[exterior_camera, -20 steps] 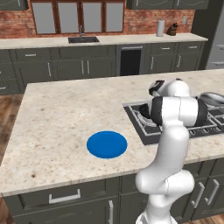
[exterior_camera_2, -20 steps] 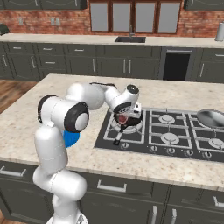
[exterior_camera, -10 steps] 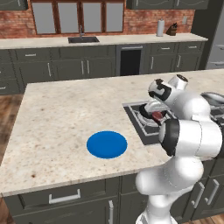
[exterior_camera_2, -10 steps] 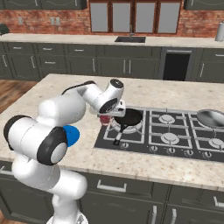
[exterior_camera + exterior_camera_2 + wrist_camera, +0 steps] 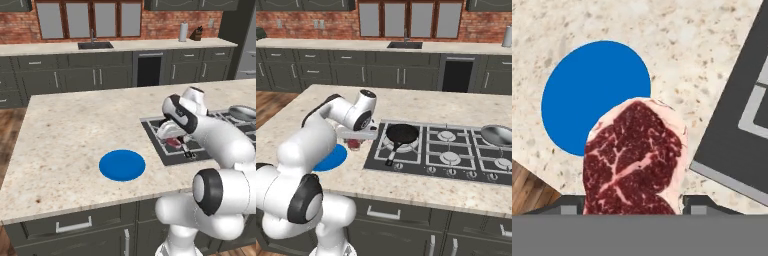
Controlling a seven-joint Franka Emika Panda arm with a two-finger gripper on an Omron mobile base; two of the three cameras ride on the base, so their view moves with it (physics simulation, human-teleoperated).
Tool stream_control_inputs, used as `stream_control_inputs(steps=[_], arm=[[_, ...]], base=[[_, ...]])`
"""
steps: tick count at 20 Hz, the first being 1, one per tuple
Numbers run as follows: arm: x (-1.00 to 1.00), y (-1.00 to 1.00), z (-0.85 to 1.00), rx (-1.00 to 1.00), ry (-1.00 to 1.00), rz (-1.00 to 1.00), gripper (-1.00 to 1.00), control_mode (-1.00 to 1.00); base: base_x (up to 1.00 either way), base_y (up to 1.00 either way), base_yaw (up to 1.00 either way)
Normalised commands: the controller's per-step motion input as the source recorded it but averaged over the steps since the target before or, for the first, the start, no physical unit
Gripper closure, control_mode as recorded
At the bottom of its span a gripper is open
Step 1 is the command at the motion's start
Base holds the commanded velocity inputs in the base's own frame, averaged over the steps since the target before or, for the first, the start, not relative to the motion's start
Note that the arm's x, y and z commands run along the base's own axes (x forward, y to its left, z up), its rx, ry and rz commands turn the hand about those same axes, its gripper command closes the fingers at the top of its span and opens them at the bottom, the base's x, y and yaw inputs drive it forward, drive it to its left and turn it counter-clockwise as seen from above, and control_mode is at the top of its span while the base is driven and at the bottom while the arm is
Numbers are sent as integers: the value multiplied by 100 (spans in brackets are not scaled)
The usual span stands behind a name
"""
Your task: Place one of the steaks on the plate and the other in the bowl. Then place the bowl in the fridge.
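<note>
My gripper [image 5: 637, 202] is shut on a steak [image 5: 634, 160], a red slab with white marbling that hangs below the hand. In the right base view the gripper [image 5: 354, 139] and steak [image 5: 354, 144] hover above the counter just left of the cooktop [image 5: 441, 155]. The blue plate [image 5: 587, 90] lies flat on the counter just beyond the steak, partly hidden behind it. From the left base view the plate [image 5: 122, 165] sits left of the gripper [image 5: 172, 139] and steak [image 5: 175, 142]. The bowl is out of view. The grey fridge [image 5: 248, 50] shows at the far right edge.
A black frying pan [image 5: 402, 134] rests on the cooktop's near left burner. A silver pan [image 5: 496, 135] sits at its far right. The island counter [image 5: 75, 125] spreads wide to the left of the plate. A back counter with a sink [image 5: 94, 45] runs along the brick wall.
The arm has swung left from above the frying pan, carrying the steak off the cooktop's edge toward the blue plate. The plate has not moved.
</note>
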Motion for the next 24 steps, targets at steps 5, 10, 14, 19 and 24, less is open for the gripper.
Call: stream_control_inputs(steps=[5, 10, 14, 19, 24], arm=[[-25, 57, -12, 0, 15, 9, 100, -100], [4, 46, -37, 0, 18, 3, 100, -100], [37, 47, -39, 0, 16, 1, 100, -100], [55, 57, -41, -1, 12, 0, 100, -100], [48, 51, -41, -4, 0, 0, 100, -100]], base=[[0, 0, 0], [0, 0, 0], [0, 0, 0], [0, 0, 0], [0, 0, 0]])
